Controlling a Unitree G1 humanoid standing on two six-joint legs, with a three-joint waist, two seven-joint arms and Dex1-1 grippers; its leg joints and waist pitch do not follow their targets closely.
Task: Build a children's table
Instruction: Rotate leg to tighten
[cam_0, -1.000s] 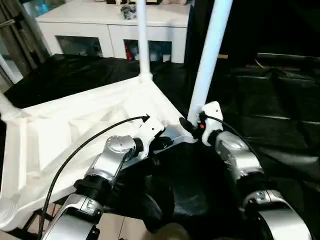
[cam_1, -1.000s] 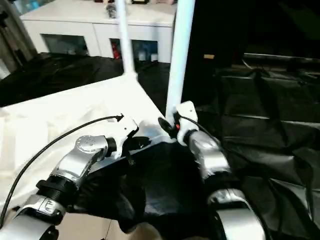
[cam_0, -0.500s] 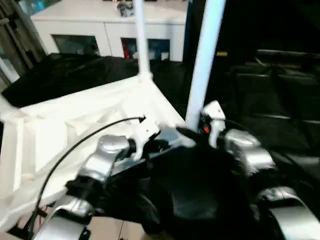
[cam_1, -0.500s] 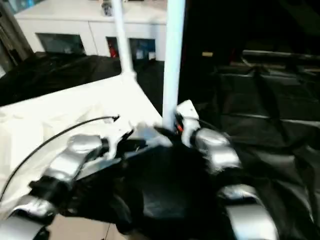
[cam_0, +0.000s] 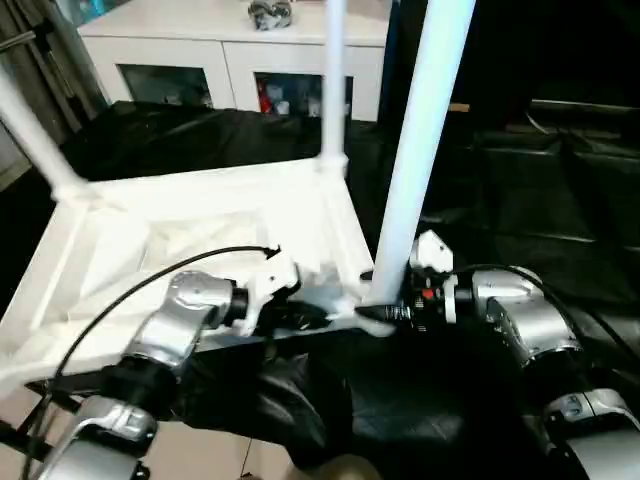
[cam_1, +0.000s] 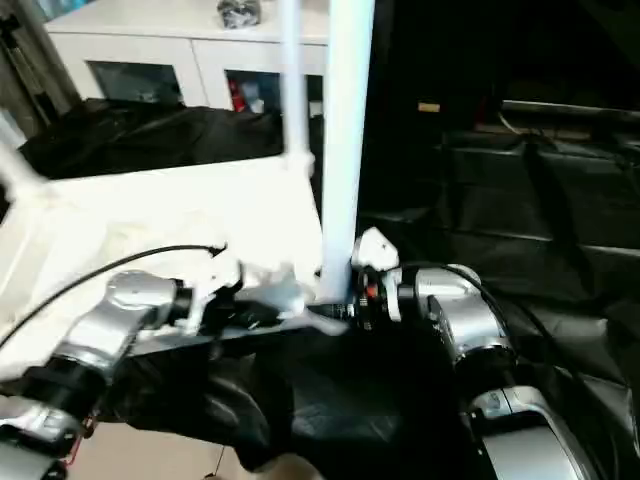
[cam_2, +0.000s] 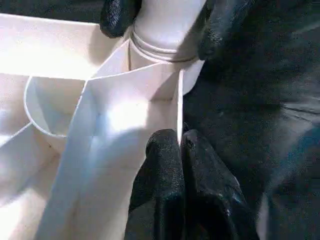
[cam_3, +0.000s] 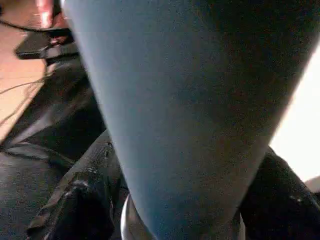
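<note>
The white tabletop (cam_0: 120, 240) lies upside down, ribbed underside up, on black sheeting. Three white legs stand in its corner sockets: a near one (cam_0: 420, 150), a back one (cam_0: 333, 80) and a far-left one (cam_0: 30, 120). My left gripper (cam_0: 315, 317) is shut on the tabletop's thin edge wall beside the near corner; the left wrist view shows its fingers (cam_2: 165, 165) pinching that wall. My right gripper (cam_0: 385, 312) is shut on the near leg's base, one black finger (cam_3: 85, 200) on each side of the tube (cam_3: 175, 100), just above the socket (cam_2: 165, 35).
A white cabinet with glass doors (cam_0: 230, 40) stands behind the tabletop, a small object (cam_0: 268, 12) on top. Crumpled black sheeting (cam_0: 540, 200) covers the ground to the right and front. A black cable (cam_0: 150, 285) arcs over my left forearm.
The view has shifted, bringing the far-left leg in. My right forearm has turned and now reaches the near leg's base from the right. The left gripper stays on the edge.
</note>
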